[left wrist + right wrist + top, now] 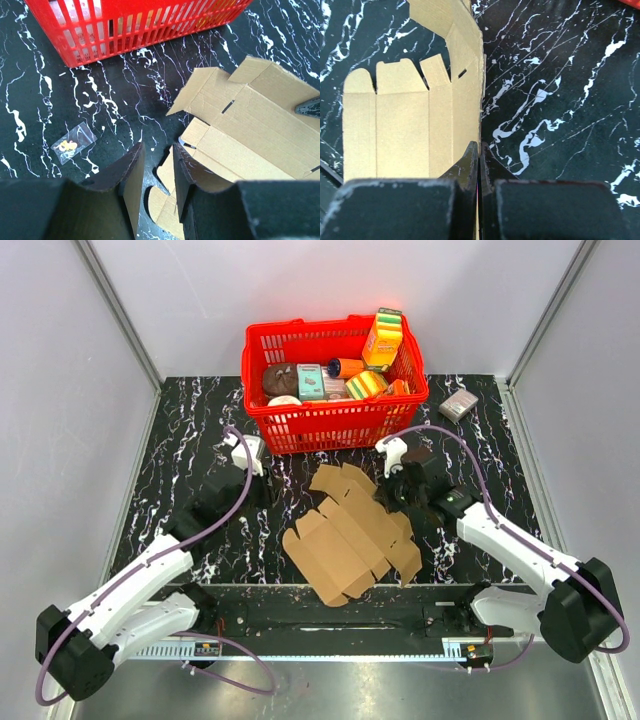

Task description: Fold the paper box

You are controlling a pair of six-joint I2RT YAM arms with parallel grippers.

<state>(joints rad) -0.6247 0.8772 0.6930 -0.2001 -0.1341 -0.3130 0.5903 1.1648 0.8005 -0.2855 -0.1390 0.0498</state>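
**Right pincer (478, 150) clenched on the flat brown kraft cardboard sheet (350, 535); left pincer (159, 150) released**

The sheet lies unfolded, flaps spread, on the black white-veined marble worktop (200, 440). It sits between the arms and just in front of the red slatted plastic basket (330, 430). The right fingers bite only its right-hand rim. The left ones stand apart by a flap on the opposite side, gripping nothing. So thin a hold may slip. The unpinned sheet could also skate or swivel on the smooth stone rather than bend at a crease.
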